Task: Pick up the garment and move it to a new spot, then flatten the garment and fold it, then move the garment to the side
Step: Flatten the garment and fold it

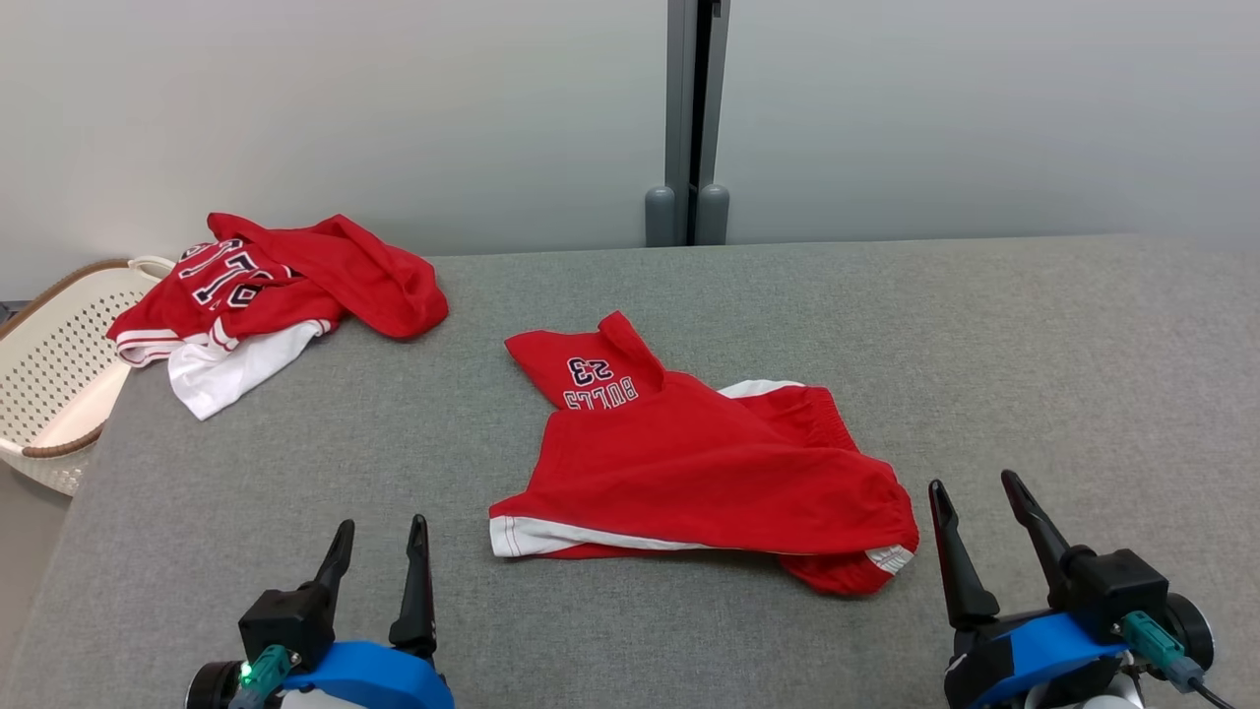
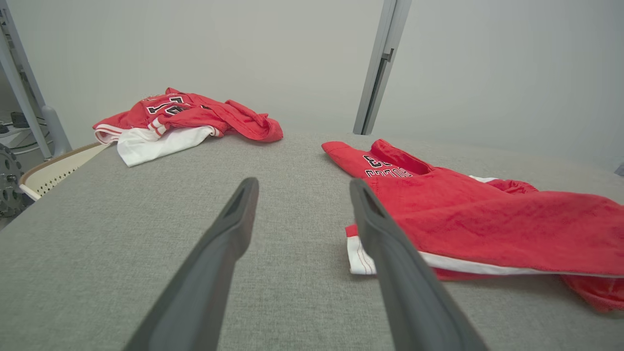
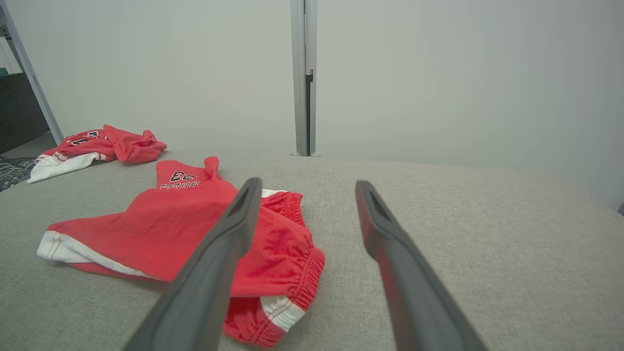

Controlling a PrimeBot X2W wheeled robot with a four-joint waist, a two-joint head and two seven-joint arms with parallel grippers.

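Both hang released and empty: the left claw (image 1: 382,524) and right claw (image 1: 974,483) sit at the near side of the grey table (image 1: 1034,345), whose right half is bare and leaves wide room to work. The red shorts (image 1: 689,463) lie mid-table between them, rumpled and partly doubled over, so flattening, folding and setting aside look yet to do. A heap of clothes (image 1: 285,286) crowds the far left corner, overhanging the basket (image 1: 49,374) past the table's left edge.

Apparently a lab or test room: bare pale partition walls (image 1: 295,108), a grey metal post (image 1: 694,98) between them, 1 grey fabric-covered table (image 1: 984,345), 1 white perforated basket (image 1: 54,384) beside it.
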